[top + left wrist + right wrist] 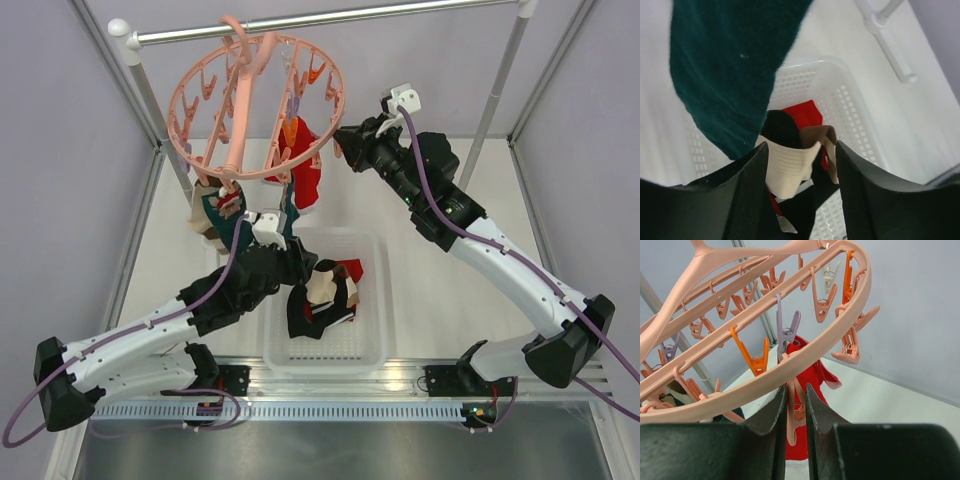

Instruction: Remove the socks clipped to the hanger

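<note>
Jaws of right gripper nearly together, pinching a clip under the hanger rim; red sock hangs from another clip, long axis vertical, free end down. Left gripper jaws apart, nothing between them, just beside teal sock; it too hangs vertical, free end down over basket. Hanger ring tilted, hook up on rail. Judged partway: pile already in basket; red sock, teal sock and other socks at the ring's left edge left to unclip.
</note>
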Motion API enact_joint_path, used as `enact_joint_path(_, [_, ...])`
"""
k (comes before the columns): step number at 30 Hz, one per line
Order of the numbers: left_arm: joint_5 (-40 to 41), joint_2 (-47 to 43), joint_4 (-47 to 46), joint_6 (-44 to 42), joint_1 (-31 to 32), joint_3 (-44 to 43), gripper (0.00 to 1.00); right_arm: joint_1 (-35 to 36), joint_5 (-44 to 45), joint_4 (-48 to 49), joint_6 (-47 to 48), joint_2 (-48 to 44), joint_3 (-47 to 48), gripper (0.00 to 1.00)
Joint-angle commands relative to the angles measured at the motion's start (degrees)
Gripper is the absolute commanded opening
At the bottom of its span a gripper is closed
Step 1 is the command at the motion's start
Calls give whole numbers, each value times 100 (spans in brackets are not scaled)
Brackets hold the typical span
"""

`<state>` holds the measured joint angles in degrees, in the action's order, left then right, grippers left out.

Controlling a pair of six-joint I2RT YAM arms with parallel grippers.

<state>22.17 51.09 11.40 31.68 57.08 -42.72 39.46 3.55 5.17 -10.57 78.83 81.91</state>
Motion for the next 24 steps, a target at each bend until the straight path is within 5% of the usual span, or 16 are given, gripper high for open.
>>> enact_joint_path(1, [1295, 269, 266, 549, 14, 9, 60, -44, -144, 72, -165, 19, 255, 6])
enact_joint_path(13, [2062, 551, 477, 901, 23, 53, 60, -97, -267, -7, -165, -52, 238, 6])
enact_joint_path(24, [1545, 745, -445, 445, 49, 229, 59, -97, -329, -7, -182, -34, 255, 6])
